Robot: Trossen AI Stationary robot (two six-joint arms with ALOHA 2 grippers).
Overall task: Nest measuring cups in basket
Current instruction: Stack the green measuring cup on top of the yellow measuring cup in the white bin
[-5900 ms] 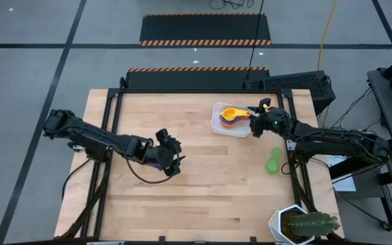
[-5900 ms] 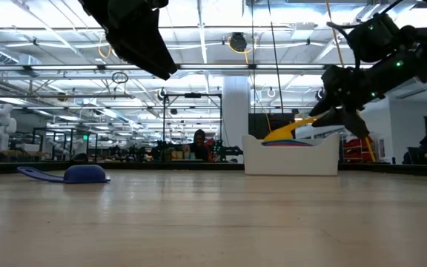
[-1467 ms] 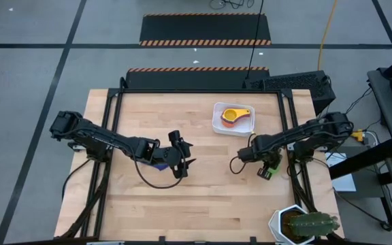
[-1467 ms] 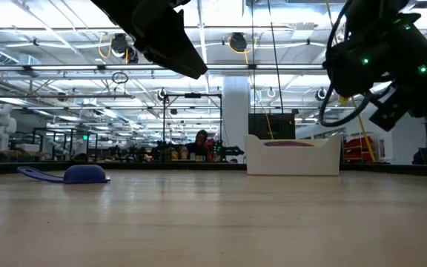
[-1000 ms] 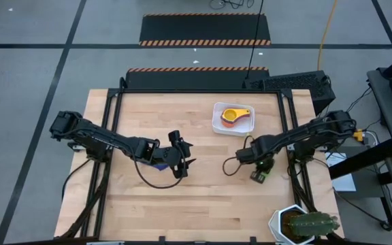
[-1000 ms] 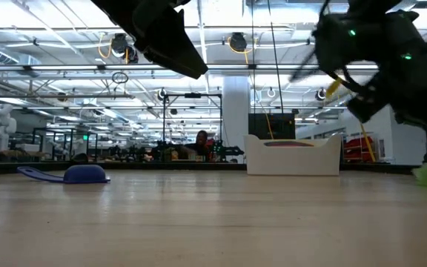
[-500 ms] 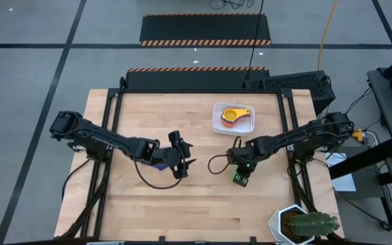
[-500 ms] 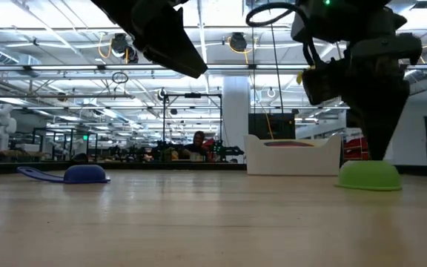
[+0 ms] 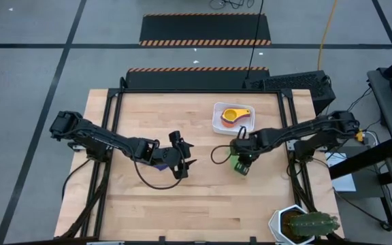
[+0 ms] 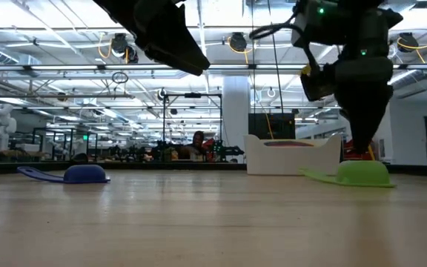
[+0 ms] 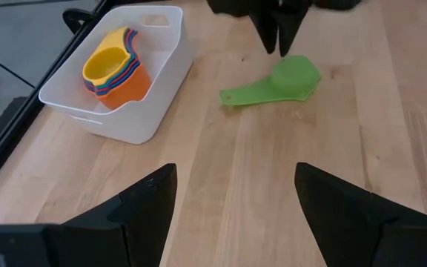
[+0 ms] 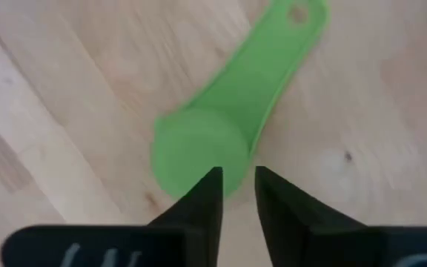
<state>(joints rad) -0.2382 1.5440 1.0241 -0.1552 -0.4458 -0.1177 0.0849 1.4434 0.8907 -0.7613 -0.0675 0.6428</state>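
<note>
Right jaws point(image 12: 233, 194) over green cup point(image 12: 206, 148), near basket point(image 9: 218, 122).

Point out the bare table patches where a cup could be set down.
Free: the wide front strip between the left pincer and the cactus pot, and the far left corner. Crowded: around the basket, where the right pincer meets the green cup.
</note>
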